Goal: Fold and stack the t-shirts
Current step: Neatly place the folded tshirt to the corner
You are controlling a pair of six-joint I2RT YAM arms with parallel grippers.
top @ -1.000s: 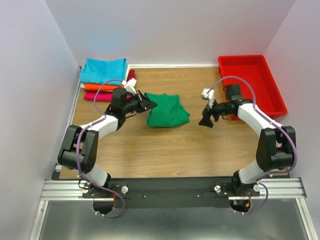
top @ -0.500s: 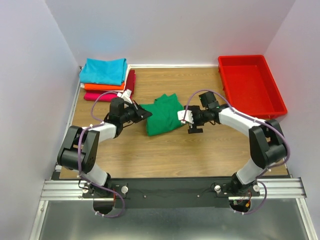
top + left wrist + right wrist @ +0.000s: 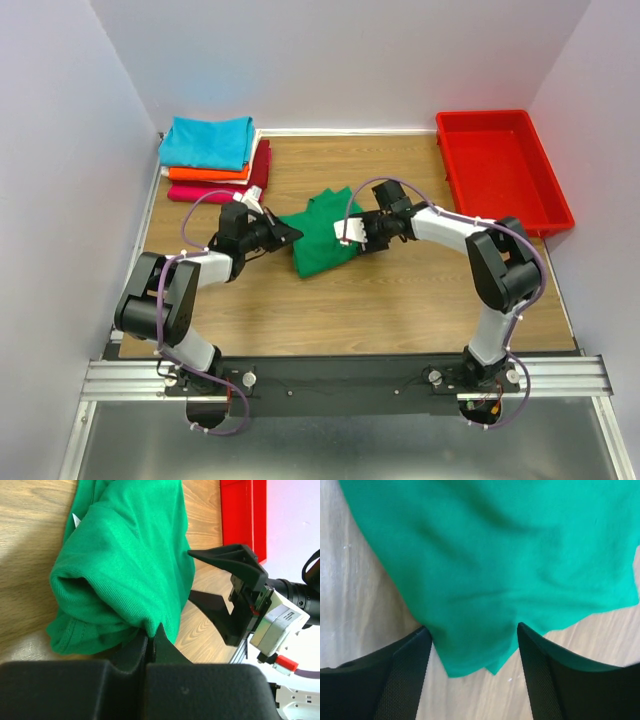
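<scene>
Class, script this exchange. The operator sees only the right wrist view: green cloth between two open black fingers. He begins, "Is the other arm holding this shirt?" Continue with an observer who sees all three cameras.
Observer: Yes. The left gripper is shut on a fold of the green t-shirt, at the side opposite yours.
Operator: Where are the folded shirts?
Observer: A stack lies at the far left corner of the table, with a turquoise t-shirt on top.
Operator: Anything off to my right?
Observer: A red tray sits along the far right edge.
</scene>
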